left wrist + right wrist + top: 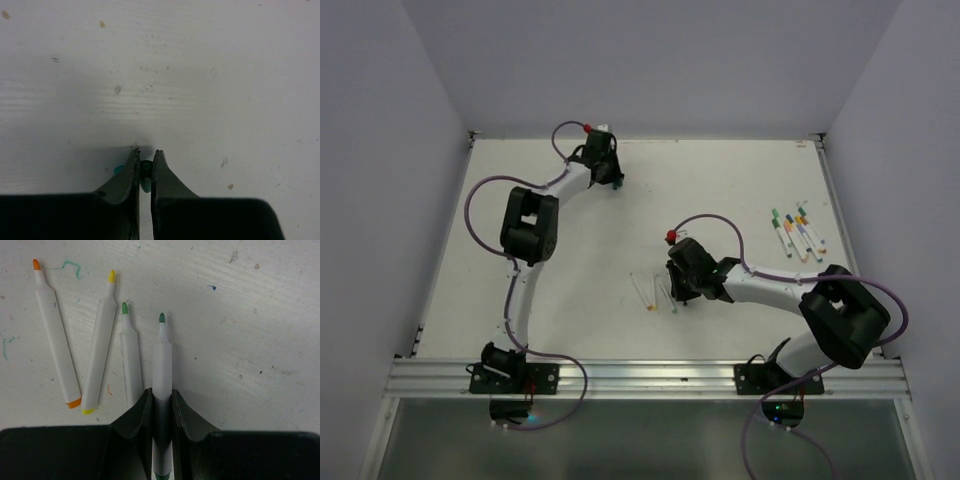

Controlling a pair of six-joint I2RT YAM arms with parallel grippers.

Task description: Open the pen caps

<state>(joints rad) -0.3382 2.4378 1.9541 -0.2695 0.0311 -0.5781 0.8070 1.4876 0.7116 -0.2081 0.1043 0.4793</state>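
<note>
White plastic marker pen with a bare green felt tip [162, 360] sits clamped in the right tool [161, 392]. The two black fingers [137, 415] press against its barrel from either side, opened only as far as the barrel is thick. The tip points away from the wrist, and a green band shows at the pen's back end, at the bottom of the wrist view.

Three more uncapped white pens lie flat on the white painted bench [260, 315], on the left of that view. A second green-tipped pen [131, 360] lies just beside the held one, its back end hidden behind a finger. Next come a yellow-tipped pen [100, 355] and an orange-tipped pen [55, 335], angled so that their coloured back ends nearly meet. Thin green ink scribbles mark the bench near the orange tip.

Reaching to the far edge of the bench, well apart from these pens, the left tool [146, 152] has its fingers drawn almost together, pinching a small teal-green plastic pen cap [145, 175]. Its fingertips are low over the surface, though I cannot tell whether they touch it.

A cluster of capped white pens [795, 235] with green, orange, yellow and blue caps lies near the bench's right edge, away from both tools.
</note>
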